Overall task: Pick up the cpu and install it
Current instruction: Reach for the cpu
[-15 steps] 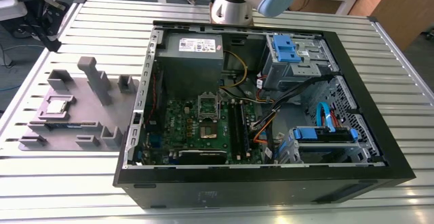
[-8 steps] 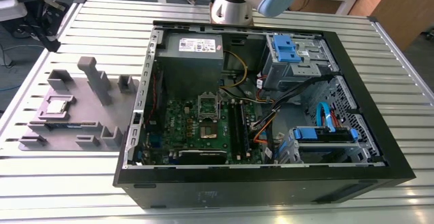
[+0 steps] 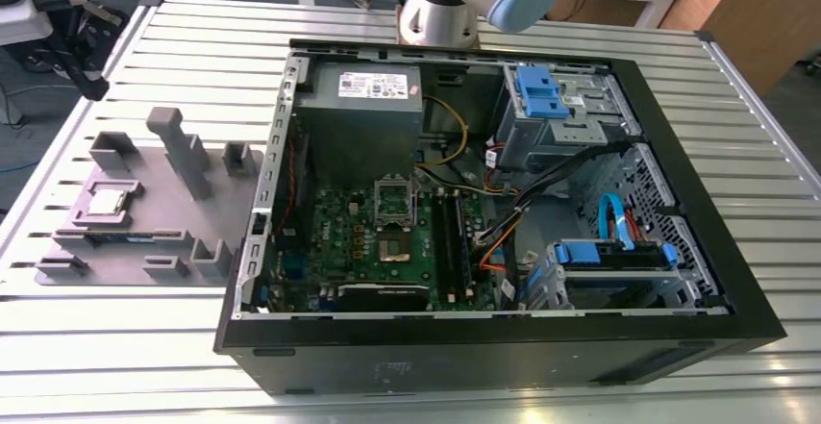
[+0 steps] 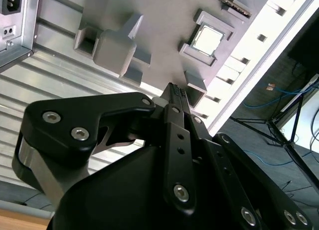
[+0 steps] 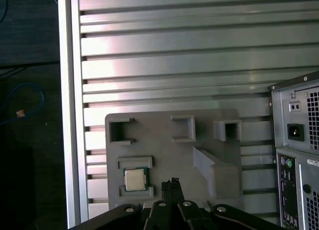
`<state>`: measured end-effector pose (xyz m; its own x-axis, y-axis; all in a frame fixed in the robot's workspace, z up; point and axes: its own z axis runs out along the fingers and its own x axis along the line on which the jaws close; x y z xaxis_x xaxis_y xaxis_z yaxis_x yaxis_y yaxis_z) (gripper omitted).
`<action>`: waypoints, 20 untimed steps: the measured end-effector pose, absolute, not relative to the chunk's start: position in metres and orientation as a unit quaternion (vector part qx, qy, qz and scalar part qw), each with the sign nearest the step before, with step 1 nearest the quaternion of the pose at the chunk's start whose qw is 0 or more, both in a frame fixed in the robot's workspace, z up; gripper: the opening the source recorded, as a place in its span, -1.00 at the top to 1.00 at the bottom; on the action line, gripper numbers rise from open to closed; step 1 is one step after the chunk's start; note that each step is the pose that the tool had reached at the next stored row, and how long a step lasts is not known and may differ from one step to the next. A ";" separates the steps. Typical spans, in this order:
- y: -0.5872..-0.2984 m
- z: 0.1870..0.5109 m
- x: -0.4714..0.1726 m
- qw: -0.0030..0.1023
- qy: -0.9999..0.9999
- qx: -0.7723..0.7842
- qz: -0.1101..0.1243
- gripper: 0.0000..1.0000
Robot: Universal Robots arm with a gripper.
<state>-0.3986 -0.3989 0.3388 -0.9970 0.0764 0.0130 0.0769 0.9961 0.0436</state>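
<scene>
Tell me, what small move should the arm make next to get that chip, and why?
Probably slide the hand sideways until it is centred over the cpu. In the first wrist view the cpu lies in its recess on the grey holder, while the shut hand hangs beside it, over bare holder rather than above the chip.

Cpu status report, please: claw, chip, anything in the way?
Claw shut, holding nothing, clear of the grey holder plate. Cpu sits in its pocket on that plate, untouched. Nothing covering it.
</scene>
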 end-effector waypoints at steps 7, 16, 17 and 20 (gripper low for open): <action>-0.399 0.337 -0.399 0.009 -0.999 -0.038 -0.021 0.79; -0.399 0.332 -0.403 0.008 -0.999 -0.038 -0.020 0.79; -0.399 0.331 -0.403 0.008 -0.999 -0.038 -0.020 0.79; -0.400 0.327 -0.406 0.008 -0.999 -0.038 -0.020 0.79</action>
<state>-0.4059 -0.3997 0.3274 -0.9969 0.0763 0.0179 0.0769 0.9962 0.0400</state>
